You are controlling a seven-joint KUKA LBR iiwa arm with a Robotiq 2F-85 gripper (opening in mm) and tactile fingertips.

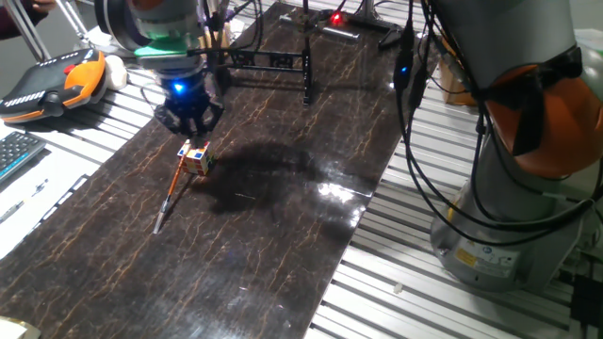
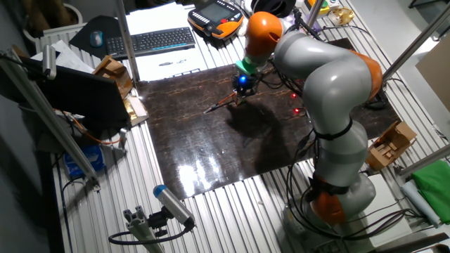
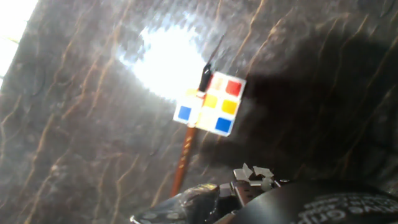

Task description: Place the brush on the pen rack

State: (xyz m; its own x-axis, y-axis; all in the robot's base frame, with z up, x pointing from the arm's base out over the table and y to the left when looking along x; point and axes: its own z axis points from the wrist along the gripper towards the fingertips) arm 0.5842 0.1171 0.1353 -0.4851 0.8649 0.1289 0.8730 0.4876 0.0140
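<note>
Gripper hangs just above the cube, with the upper end of the brush in it as far as I can see. The jaws are all but shut, with just the thin shaft between them. Brush hangs at a slant, one end in the jaws, the other running off toward the near edge. Rack sits well apart at the far end. Brush looks light, thin and stiff, so it'll probably roll or slip out of a sloppy pinch. I'd keep it clear of the cube
</note>
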